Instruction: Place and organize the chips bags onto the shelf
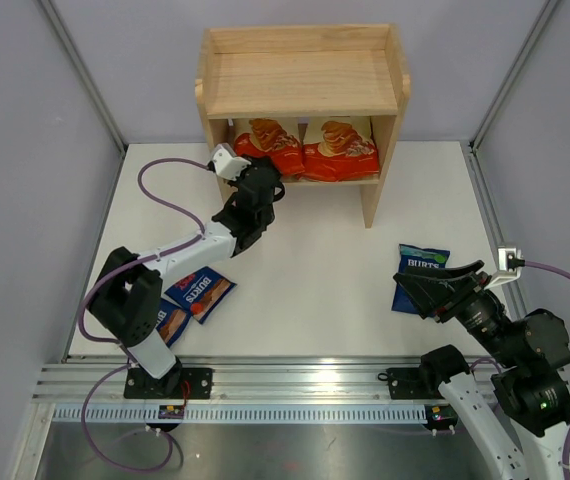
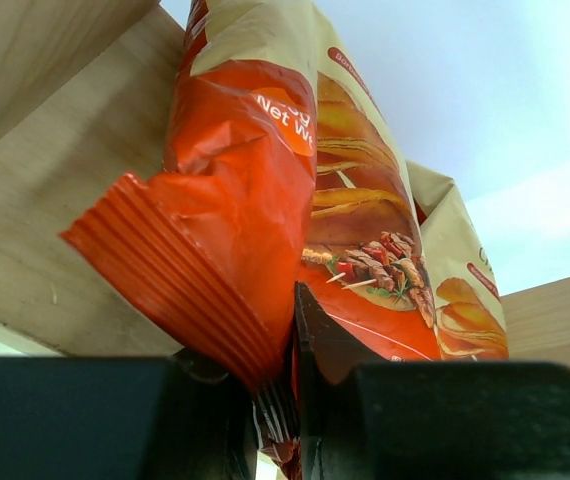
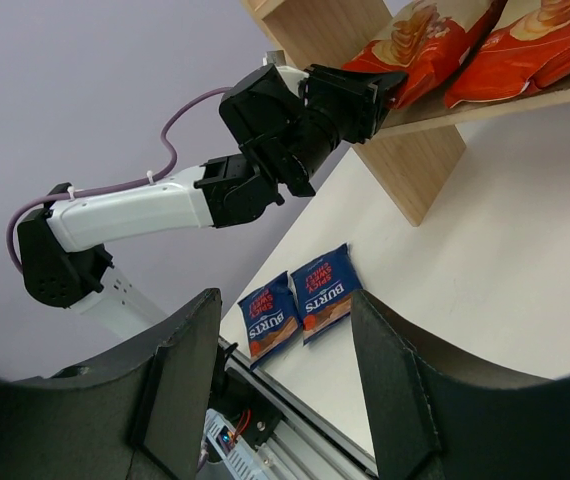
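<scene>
The wooden shelf (image 1: pixel 305 84) stands at the back. Two cream-and-red-orange Cassava Chips bags, the left one (image 1: pixel 268 147) and the right one (image 1: pixel 341 150), lie on its lower tier. My left gripper (image 1: pixel 265 186) is at the shelf's front left and is shut on the left bag's crimped edge (image 2: pixel 265 400). Two red-accented Burts bags (image 1: pixel 201 293) (image 1: pixel 169 322) lie at the near left, also in the right wrist view (image 3: pixel 327 291) (image 3: pixel 273 319). A green-accented Burts bag (image 1: pixel 420 263) lies near right. My right gripper (image 1: pixel 415 292) is open and empty high over the table.
The shelf's top tier (image 1: pixel 305 80) holds nothing. Grey walls enclose the white table (image 1: pixel 315 280). A metal rail (image 1: pixel 295 380) runs along the near edge. Purple cables (image 1: pixel 160 190) trail from both arms.
</scene>
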{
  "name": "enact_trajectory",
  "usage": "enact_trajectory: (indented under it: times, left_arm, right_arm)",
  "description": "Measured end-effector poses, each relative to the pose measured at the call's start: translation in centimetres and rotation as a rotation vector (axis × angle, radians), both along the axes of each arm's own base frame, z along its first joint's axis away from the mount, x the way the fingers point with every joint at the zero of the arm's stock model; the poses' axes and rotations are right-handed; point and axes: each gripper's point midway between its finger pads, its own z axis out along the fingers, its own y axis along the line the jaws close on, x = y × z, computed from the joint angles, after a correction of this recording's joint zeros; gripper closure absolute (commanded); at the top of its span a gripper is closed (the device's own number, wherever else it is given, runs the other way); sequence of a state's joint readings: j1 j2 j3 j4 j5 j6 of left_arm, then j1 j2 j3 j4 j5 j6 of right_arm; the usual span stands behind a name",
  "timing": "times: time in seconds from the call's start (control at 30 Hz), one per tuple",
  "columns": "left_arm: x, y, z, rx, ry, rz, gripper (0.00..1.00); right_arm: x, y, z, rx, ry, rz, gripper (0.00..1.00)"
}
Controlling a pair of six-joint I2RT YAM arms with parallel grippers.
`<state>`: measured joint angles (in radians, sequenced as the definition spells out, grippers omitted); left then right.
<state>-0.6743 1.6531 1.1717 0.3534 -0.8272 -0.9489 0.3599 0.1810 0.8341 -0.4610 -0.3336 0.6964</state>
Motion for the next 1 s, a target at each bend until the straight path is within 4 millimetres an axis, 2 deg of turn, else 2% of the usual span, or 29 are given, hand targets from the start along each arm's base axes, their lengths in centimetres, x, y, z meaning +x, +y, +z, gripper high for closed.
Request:
enact_trajectory:
  times: [0.13,0.27,0.4,0.5,0.63,0.83,1.0]
  left_arm:
    - [0.0,0.0,0.0,0.044,-0.011,-0.015,0.86]
    - [0.0,0.1,-0.3,0.088,-0.017,-0.023,0.77]
    - [-0.2,0.4,-1.2,0.131,-0.002,-0.024,0.61]
    - [-0.3,0.6,-1.8,0.152,0.011,-0.024,0.57]
    - [-0.6,0.7,-1.6,0.163,0.010,-0.023,0.32]
    - [-1.3,0.6,-1.2,0.182,0.008,-0.035,0.28]
    - [-2.2,1.0,-1.4,0.198,0.020,-0.030,0.32]
  right_arm:
    - [0.0,0.0,0.1,0.001,-0.002,0.000,0.38]
    - [-0.2,-0.1,0.2,0.003,-0.008,0.000,0.38]
    - [-0.2,-0.1,0.3,0.004,-0.009,0.000,0.38]
    - [-0.2,-0.1,0.3,0.004,-0.009,0.000,0.38]
    - [-0.3,-0.1,0.3,0.009,-0.010,0.001,0.38]
    - [-0.4,-0.1,0.4,0.012,-0.010,0.000,0.38]
    - [-0.4,-0.2,0.4,0.012,-0.010,-0.001,0.38]
